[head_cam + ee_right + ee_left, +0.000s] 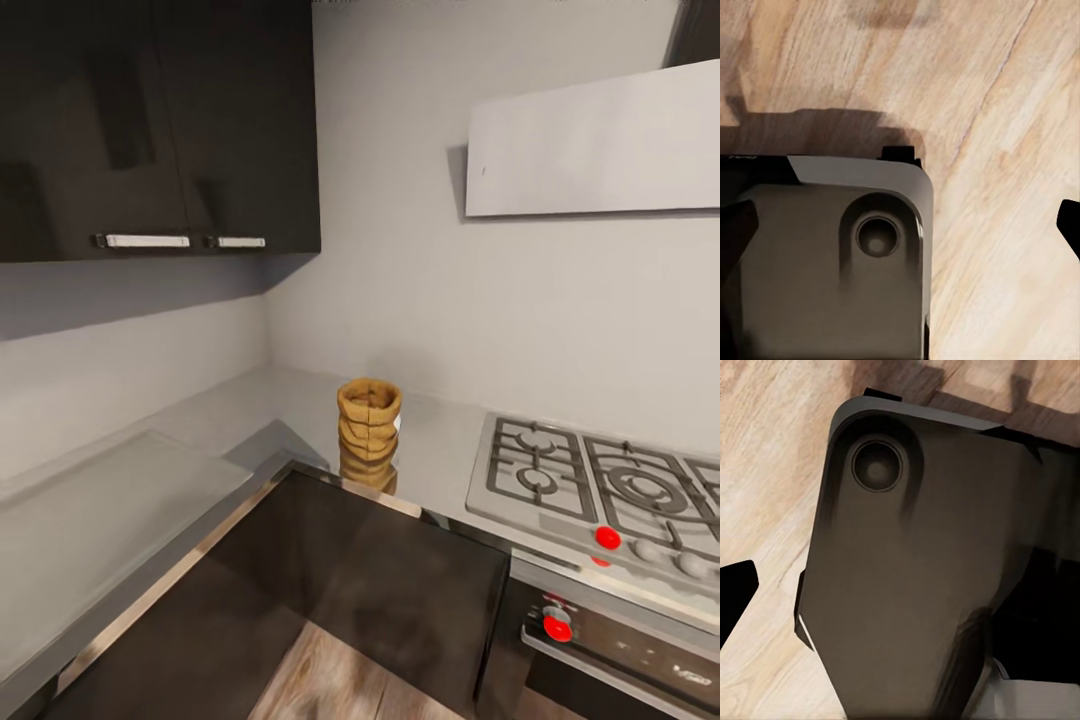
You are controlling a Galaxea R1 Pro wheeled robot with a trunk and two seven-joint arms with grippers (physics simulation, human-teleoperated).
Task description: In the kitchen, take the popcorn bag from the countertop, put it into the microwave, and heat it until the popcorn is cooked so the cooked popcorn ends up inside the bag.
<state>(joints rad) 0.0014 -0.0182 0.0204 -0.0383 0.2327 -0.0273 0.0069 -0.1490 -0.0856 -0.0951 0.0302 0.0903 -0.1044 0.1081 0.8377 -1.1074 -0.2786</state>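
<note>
Popcorn bag [369, 419]: one, upright on the grey worktop [240, 415] in the corner.

Head view: the single bag stands near the worktop's front edge, left of one gas hob [600, 490], below two dark wall cupboards [150, 130]. Left wrist view: a dark base panel [907, 585] over wood floor [765, 472]; right wrist view: the same sort of panel over floor. Neither hand's state, nor the bag's place relative to a hand, can be told.
</note>
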